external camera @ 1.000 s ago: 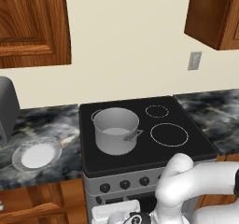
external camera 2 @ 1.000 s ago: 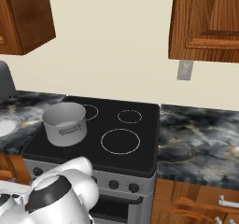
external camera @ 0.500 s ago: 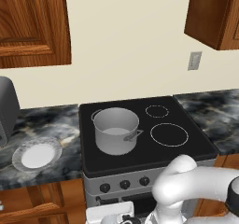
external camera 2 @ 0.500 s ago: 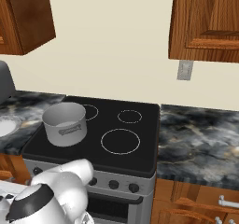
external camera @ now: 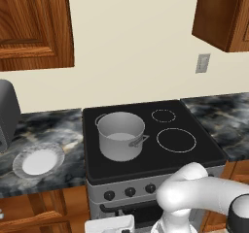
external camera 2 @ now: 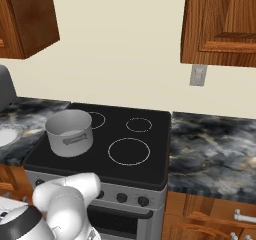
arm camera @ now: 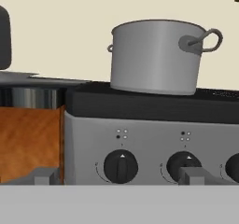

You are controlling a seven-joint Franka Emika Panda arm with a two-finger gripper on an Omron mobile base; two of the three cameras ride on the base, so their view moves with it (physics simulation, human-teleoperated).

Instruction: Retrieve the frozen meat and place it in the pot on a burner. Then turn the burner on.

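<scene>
the pot (external camera: pixel 120 135) bears no readable writing; jaws spread wide before stove knobs (arm camera: pixel 121 166).

Pot (external camera: pixel 121 135) — a grey brushed-steel stockpot, straight-sided, upright and lidless, with two small loop handles on opposite sides. In the left base view it stands on the front-left burner of the black stove top (external camera: pixel 202 154), its interior bare to the bottom. In the right base view the pot (external camera 2: pixel 69 132) sits at the left of the cooktop, just beside a ringed rear burner, one handle facing the camera. In the hand view the pot (arm camera: pixel 155 56) is seen level from the front — resting on the stove's dark top edge above the row of black knobs, one loop handle projecting at right.
</scene>
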